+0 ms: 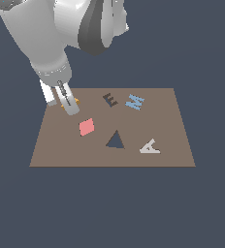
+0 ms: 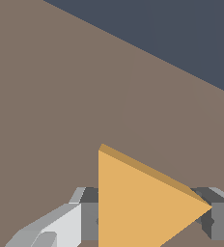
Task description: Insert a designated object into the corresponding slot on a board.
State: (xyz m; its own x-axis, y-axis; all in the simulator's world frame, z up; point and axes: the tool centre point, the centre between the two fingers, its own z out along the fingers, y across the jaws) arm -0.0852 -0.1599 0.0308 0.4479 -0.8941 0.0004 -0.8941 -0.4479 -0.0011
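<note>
Hand [image 1: 69, 103] down at board's [image 1: 172, 135] far-left corner in exterior view, fingers [image 2: 82, 217] closed against orange triangle [image 2: 143, 202] on both sides. Navy triangular slot [image 1: 115, 140] well apart, near board's middle.

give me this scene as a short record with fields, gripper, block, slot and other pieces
gripper: down at the board's far corner, on the exterior view's left
orange triangle: between the fingers; contact unclear
slot: dark triangular hole, empty, near the board's middle
other pieces: pink diamond, blue M, pale A
</note>
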